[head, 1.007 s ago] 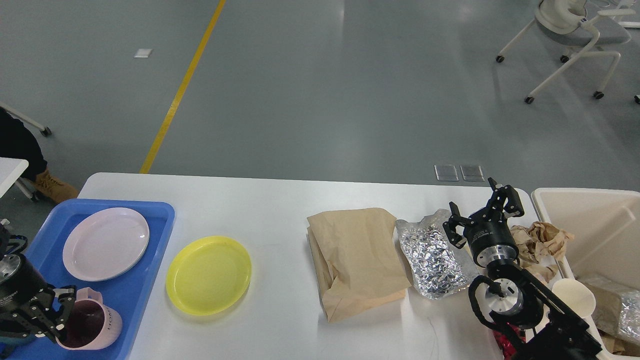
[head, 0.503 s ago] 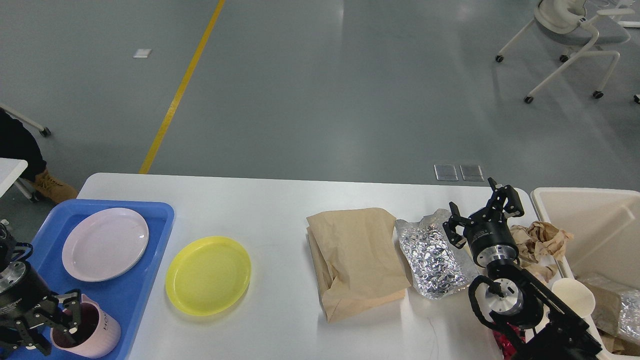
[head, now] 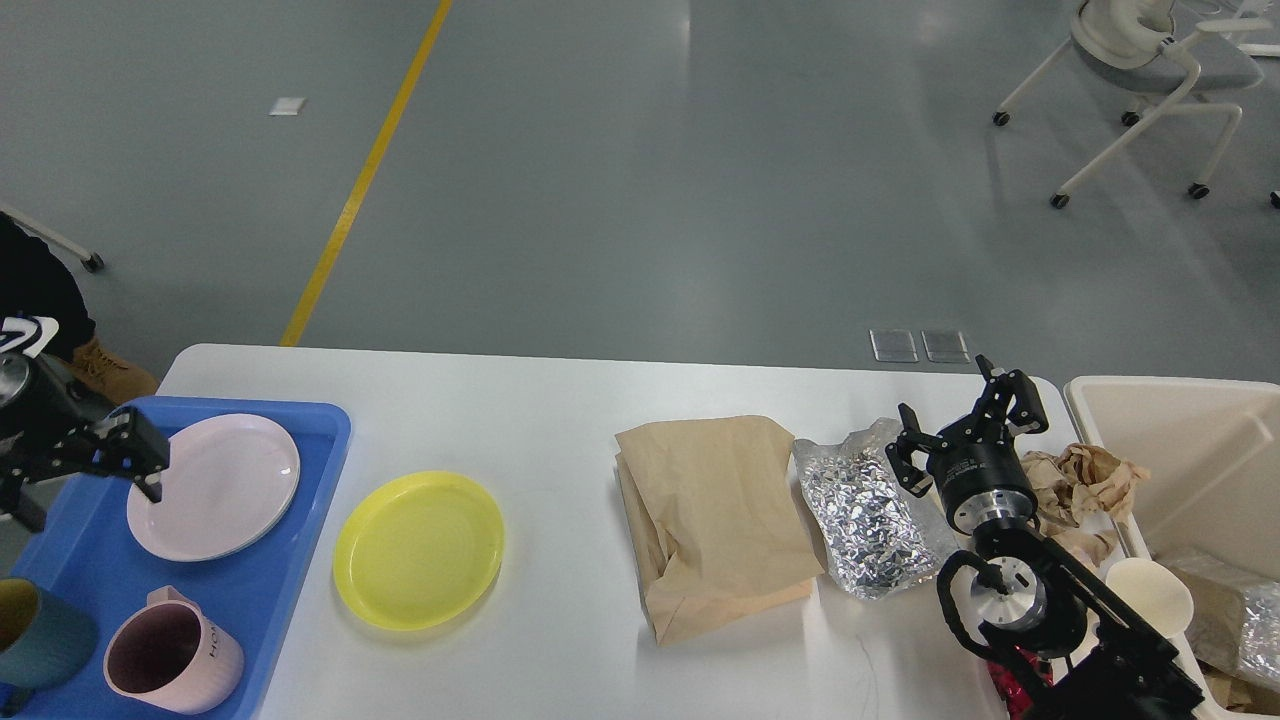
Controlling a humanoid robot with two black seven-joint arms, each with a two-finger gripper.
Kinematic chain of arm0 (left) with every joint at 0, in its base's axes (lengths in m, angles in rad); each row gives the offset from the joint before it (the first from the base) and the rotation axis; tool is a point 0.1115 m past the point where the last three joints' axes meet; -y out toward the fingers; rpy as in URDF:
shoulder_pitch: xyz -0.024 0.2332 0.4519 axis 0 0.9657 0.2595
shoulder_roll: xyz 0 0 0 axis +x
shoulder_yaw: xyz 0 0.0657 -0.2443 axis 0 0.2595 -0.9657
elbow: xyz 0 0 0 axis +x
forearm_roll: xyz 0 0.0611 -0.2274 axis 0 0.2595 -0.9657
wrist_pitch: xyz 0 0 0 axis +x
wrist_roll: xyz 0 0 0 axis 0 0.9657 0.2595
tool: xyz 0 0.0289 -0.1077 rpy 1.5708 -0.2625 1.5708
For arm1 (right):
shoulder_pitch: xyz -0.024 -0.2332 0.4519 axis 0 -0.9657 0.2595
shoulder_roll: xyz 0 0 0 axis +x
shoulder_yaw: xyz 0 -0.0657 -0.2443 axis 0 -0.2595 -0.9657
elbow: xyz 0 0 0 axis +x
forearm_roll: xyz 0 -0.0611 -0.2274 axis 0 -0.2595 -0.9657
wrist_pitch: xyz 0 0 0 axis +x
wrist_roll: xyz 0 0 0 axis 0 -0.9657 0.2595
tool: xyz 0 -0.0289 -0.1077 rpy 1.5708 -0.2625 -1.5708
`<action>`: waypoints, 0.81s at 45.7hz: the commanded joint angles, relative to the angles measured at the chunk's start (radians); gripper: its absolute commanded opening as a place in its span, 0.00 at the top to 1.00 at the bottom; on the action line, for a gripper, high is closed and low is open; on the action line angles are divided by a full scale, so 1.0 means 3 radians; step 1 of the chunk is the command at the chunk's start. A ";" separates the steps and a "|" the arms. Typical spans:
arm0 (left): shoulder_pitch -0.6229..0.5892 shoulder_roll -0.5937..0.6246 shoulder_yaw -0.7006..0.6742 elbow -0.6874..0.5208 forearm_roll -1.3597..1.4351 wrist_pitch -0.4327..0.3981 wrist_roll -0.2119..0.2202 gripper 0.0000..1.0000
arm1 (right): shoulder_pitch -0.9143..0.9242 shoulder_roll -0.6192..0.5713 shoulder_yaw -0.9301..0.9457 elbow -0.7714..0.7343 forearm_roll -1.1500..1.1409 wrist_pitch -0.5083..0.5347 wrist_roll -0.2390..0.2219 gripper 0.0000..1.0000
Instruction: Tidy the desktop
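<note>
Hovering at the blue tray, the left gripper, empty, opening unclear, lies nearer the yellow plate on the tabletop than the open, empty right gripper.

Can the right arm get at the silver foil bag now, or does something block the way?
Probably yes. The right gripper is open and hovers at the right edge of the silver foil bag. Nothing lies on the bag; the brown paper bag is to its left.

A lab or industrial test hall: a wide grey coated floor with a yellow lane line, metal floor sockets, and a white wheeled office chair far right.
</note>
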 commanded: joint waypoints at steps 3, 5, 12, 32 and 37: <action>-0.0592 -0.0468 0.0350 0.0003 -0.0035 0.0000 -0.0018 0.05 | 0.0000 0.0000 0.0000 0.0003 -0.0006 0.0000 0.0002 0.00; -0.0750 -0.0549 0.0432 -0.0008 -0.0035 0.0000 -0.0023 0.05 | 0.0000 0.0000 0.0000 0.0003 -0.0001 0.0000 -0.0003 0.00; -0.1145 -0.0703 0.0545 -0.0054 -0.0030 0.0000 -0.0043 0.05 | 0.0000 0.0000 0.0000 -0.0002 -0.0006 0.0000 0.0002 0.00; 0.0041 -0.1378 0.0013 0.0263 -0.0413 0.0000 -0.0038 0.05 | 0.0000 0.0000 0.0000 0.0003 -0.0001 0.0000 -0.0003 0.00; 0.0322 -0.1383 -0.0114 0.0258 -0.0587 0.0000 -0.0033 0.05 | 0.0000 0.0000 0.0000 0.0003 -0.0001 0.0000 0.0002 0.00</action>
